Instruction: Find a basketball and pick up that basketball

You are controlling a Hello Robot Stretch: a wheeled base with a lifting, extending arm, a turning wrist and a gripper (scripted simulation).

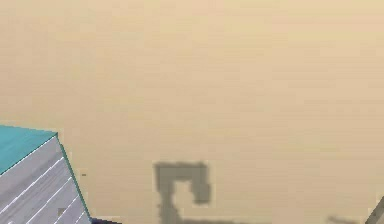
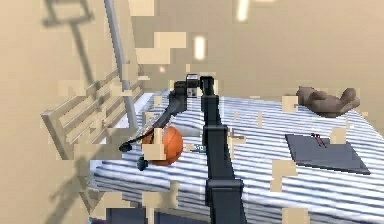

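Striped blue-white bed (image 2: 265,135): dark gripper (image 2: 140,140) near its left end, by the round orange basketball (image 2: 170,147) lying on the cover. Cannot tell whether anything is held. Ball judged light, firm and smooth (rolls readily), so take it across the widest girth. Brown teddy bear (image 2: 325,100) sits at the bed's right end.

Soft, even indoor light falls on a tan wall (image 1: 200,70) in the forward view, with one angular grey shadow low near the middle. In the arm side view the striped bed (image 2: 260,140) is brightly lit, and slatted grey shadows cross the wall behind at upper left.
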